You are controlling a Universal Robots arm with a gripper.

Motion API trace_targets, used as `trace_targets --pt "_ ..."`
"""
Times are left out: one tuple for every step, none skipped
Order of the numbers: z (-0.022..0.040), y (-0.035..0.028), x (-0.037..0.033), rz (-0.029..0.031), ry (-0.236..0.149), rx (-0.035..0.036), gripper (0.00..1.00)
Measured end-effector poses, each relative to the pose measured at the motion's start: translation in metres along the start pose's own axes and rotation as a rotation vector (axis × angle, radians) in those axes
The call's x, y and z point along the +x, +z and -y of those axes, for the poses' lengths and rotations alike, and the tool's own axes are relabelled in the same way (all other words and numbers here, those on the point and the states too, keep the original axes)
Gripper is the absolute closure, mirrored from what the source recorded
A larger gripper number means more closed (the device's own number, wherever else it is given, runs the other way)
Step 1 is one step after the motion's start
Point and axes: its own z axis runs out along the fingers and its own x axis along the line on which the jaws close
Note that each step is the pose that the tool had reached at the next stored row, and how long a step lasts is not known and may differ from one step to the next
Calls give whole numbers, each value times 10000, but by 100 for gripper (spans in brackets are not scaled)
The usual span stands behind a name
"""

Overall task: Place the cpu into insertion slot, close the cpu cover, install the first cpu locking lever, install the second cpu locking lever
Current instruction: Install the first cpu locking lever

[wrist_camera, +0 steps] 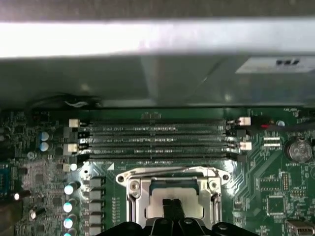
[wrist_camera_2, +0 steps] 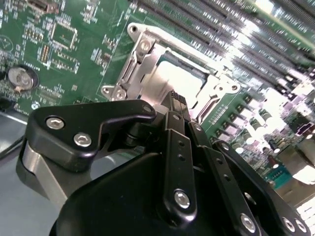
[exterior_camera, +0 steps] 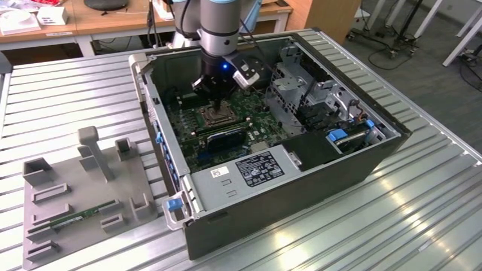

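**Pincer over the socket**

Exterior view: the arm reaches down into an open computer case (exterior_camera: 331, 164) on a slatted counter (exterior_camera: 421, 214). The pincer (exterior_camera: 219, 108) hangs just above the slot (exterior_camera: 214, 117) on the green board (exterior_camera: 249, 127). A grey fixture tray (exterior_camera: 68, 197) lies at 9 o'clock from the case.

Second wrist view: the pincer (wrist_camera_2: 176, 101) has its fingers pressed together, holding nothing, tips just over the cpu (wrist_camera_2: 179, 78). The cpu sits in the slot (wrist_camera_2: 129, 73), with the cover (wrist_camera_2: 216, 93) lying flat around it.

First wrist view: the pincer (wrist_camera: 172, 204) tips are over the cpu (wrist_camera: 167, 195); the cover (wrist_camera: 172, 173) frames it. Memory slots (wrist_camera: 157, 140) run just beside the socket.
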Motion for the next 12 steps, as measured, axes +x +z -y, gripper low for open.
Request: trace_targets --pt "12 0 -2 -4 0 26 89" --pt "25 -1 -4 -8 -1 42 89" --pt "35 -1 -4 -9 0 53 89" --pt "44 -2 -5 -11 -1 57 89" --pt "48 -2 -6 -11 -1 57 89" --pt "52 -5 -6 -12 -1 57 89" --pt "55 -13 -7 -16 -1 58 89" --pt "57 -26 -7 -15 0 53 89" --pt "59 -41 -7 -15 0 48 89" --pt "61 -61 -8 -16 -1 42 89" --pt "63 -78 -8 -16 0 36 89" --pt "65 -93 -8 -16 0 31 89"
